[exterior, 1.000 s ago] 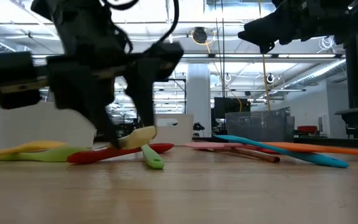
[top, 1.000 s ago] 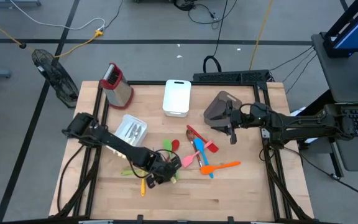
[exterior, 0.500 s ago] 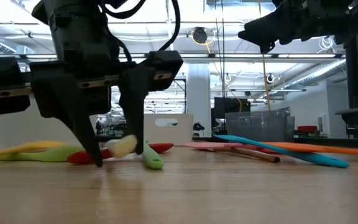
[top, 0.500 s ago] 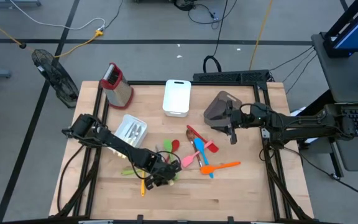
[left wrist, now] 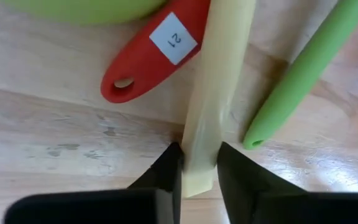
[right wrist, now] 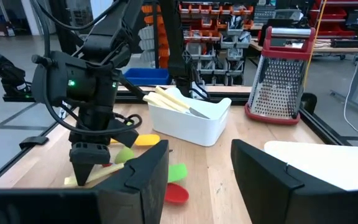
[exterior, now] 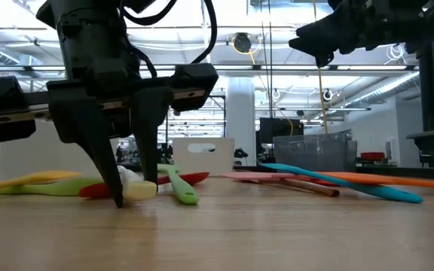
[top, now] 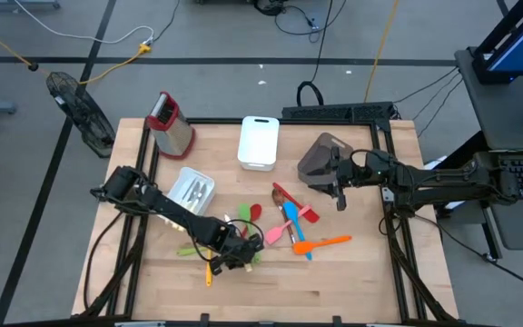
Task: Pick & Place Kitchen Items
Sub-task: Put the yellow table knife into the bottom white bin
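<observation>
Nearest, at six o'clock on the table, the left gripper (exterior: 137,194) straddles the pale-yellow handle (left wrist: 213,93), fingers pressing both sides, tips on the wood; to lift well, squeeze firmly and rise straight, clear of the red handle (left wrist: 151,57) and green spoon (left wrist: 303,74); the right gripper (top: 338,186) waits at two o'clock, fingers parted, empty

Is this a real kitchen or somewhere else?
Probably not a kitchen; it looks like a robot lab or workshop. The wooden table stands on a bare grey floor with cables, and behind the box grater there are shelves of red parts bins and long ceiling lights.
</observation>
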Robot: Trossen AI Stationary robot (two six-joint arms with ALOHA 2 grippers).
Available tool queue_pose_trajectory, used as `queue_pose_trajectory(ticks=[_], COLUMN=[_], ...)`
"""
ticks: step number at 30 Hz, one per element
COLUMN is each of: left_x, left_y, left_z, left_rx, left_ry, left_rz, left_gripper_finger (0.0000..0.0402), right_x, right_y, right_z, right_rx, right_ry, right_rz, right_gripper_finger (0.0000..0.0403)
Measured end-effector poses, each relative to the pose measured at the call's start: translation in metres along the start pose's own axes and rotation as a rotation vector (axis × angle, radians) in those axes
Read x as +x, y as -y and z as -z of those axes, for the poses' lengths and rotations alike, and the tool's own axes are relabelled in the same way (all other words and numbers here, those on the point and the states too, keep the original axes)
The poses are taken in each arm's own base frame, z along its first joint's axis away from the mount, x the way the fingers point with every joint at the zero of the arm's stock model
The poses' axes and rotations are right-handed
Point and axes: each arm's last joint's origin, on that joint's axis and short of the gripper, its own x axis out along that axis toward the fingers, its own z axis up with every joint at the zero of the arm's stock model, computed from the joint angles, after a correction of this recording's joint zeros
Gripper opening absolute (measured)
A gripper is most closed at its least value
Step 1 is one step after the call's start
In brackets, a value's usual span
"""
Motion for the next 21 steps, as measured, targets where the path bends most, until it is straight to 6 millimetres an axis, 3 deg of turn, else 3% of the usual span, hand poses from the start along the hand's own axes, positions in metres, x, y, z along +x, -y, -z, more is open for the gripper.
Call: queue_pose_trajectory(ticks=[8,21], left_x=[0.0,-0.003], left_y=[-0.002,0.004], left_z=[0.003,0.026], left_rx=[0.041,0.054], left_ry=[0.022,-0.028], left_rz=[0.04,0.227], left_gripper_finger=[0.0053,0.0055], right_x=[0.0,0.0], right_y=[0.0,0.0], right_z=[0.0,0.0], right_rx=[0.0,-0.004], right_ry=[0.0,-0.001], right_rz=[0.0,0.0], right_gripper_finger=[0.0167,0.0167])
